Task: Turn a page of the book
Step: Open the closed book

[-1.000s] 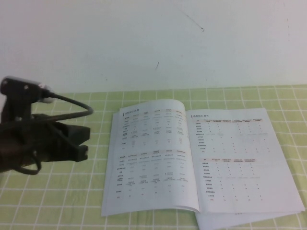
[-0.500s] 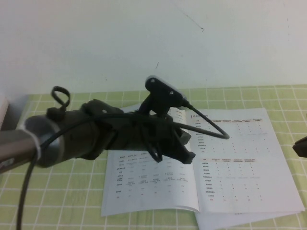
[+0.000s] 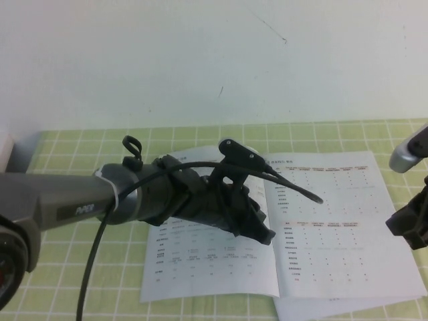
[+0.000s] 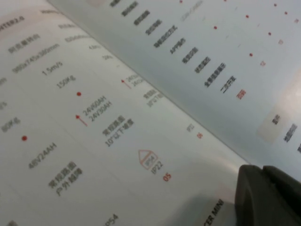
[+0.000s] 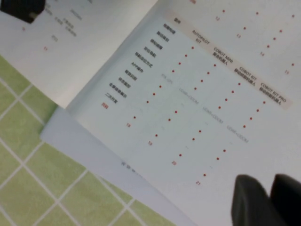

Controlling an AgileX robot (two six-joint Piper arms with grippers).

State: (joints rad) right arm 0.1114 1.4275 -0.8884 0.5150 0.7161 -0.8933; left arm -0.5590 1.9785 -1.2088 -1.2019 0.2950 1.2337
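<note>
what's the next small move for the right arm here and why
Probably bring the right gripper down toward the outer edge of the page. It hangs beside the right edge of the open book and touches nothing. The left gripper is low over the book's spine, hovering above the left-hand page.

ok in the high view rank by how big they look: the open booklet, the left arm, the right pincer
1. thin white open paper booklet
2. dark left arm, ending in the left pincer; nearer the camera, so unsure against the booklet
3. black right pincer, partly cropped
</note>
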